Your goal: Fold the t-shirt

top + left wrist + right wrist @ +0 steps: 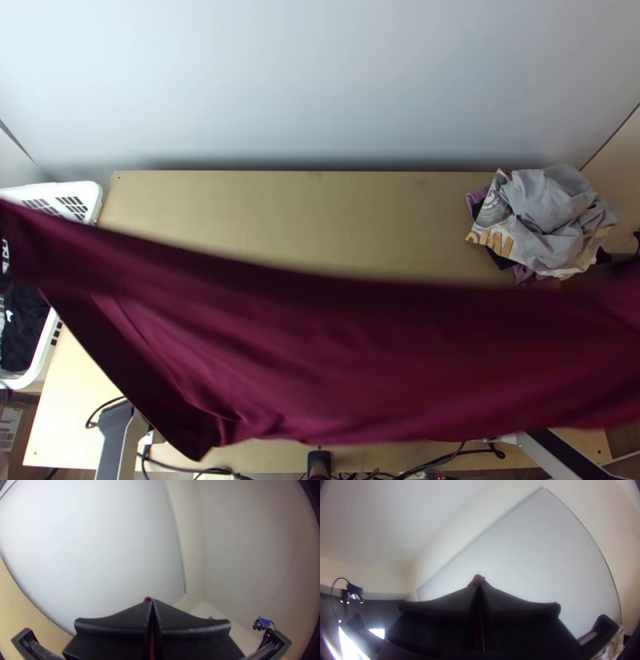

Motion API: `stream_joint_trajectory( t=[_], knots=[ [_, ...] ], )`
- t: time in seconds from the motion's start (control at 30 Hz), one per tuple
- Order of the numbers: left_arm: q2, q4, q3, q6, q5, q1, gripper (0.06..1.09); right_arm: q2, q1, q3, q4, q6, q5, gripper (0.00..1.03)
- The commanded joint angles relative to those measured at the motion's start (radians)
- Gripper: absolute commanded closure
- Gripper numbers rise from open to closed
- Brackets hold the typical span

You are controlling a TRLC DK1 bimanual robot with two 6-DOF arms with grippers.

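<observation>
Left wrist view: I have the left gripper's jaws pinched together, a sliver of maroon cloth at their tips. At the other end, the right gripper has its jaws closed on the same cloth. Between them, the maroon t-shirt hangs stretched over the table, its long axis running left to right across the top view, the left end farther up the picture. Each arm has its own end, so neither is nearer; I judge the coming move to be laying it down flat, both ends together. Beyond, the left end crosses over the white laundry basket and the right passes beside the clothes pile, so I'd watch for snags.
</observation>
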Motion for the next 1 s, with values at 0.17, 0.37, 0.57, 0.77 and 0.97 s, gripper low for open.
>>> stream_joint_trajectory(
  t=[0.17,0.37,0.57,0.77,0.97],
  knots=[
    [0.163,0.123,-0.261,0.224,-0.061,0.081,1.05,0.059,-0.036,-0.764,0.343,-0.019,0.048,1.0],
    [0.286,0.166,-0.354,0.411,-0.135,0.032,1.05,0.2,-0.148,-0.974,0.584,-0.055,0.036,1.0],
    [0.507,0.281,-0.405,0.568,-0.295,-0.129,1.05,0.449,-0.248,-0.918,0.757,-0.128,0.019,1.0],
    [0.776,0.396,-0.368,0.64,-0.357,-0.257,1.05,0.719,-0.257,-0.787,0.826,-0.217,0.02,1.0],
    [1.024,0.495,-0.342,0.706,-0.405,-0.318,1.05,0.87,-0.215,-0.732,0.874,-0.281,0.039,1.0]
  ],
)
